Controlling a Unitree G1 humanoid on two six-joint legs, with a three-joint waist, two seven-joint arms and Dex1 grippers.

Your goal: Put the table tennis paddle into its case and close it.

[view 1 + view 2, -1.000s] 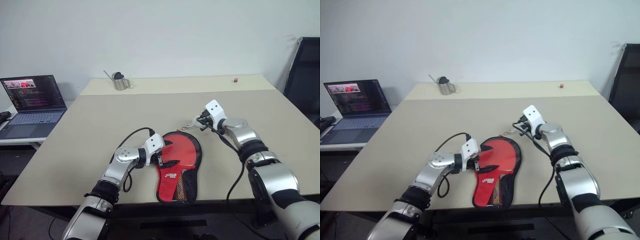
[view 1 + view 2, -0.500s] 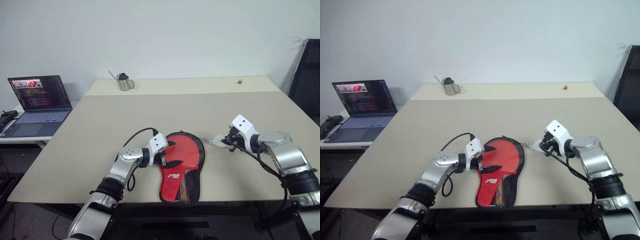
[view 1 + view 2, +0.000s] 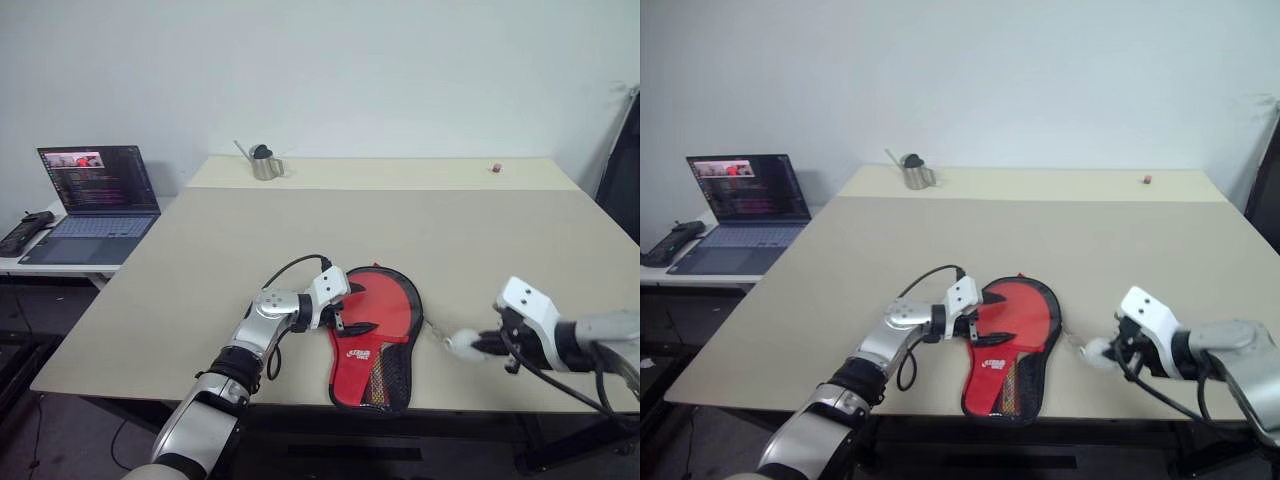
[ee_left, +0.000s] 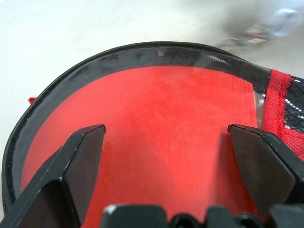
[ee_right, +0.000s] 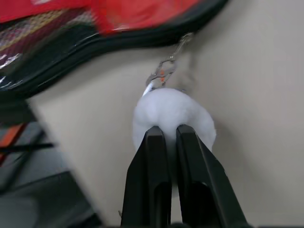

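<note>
A: Where is the case [image 3: 375, 335]?

B: It lies flat on the beige desk [image 3: 400, 220], close to the near edge and about midway along it. The red side faces up, with the white logo and the mesh pocket toward the near edge and the round end pointing to the far edge. A black zip band runs round its rim.

A: And the table tennis paddle?

B: I cannot make it out; only the cover's red fabric and black border are visible.

A: What is the left gripper [image 3: 345, 312] doing?

B: It reaches in from the left over the round part of the case. In the left wrist view its two black fingers [image 4: 78, 164] stand spread wide apart above the red fabric, clasping nothing.

A: The right gripper [image 3: 487, 346]?

B: It is to the right of the case, just above the near edge. Its fingers [image 5: 159, 156] are pinched together on the white pom-pom [image 5: 175, 116], and a thin metal chain [image 5: 166, 71] runs from the pom-pom back to the case's rim.

A: Anything else around?

B: A small metal pitcher [image 3: 264, 163] stands near the far left corner, and a tiny red object [image 3: 496, 167] sits by the far edge toward the right. An open laptop [image 3: 90, 195] rests on a lower side table to the left.
</note>
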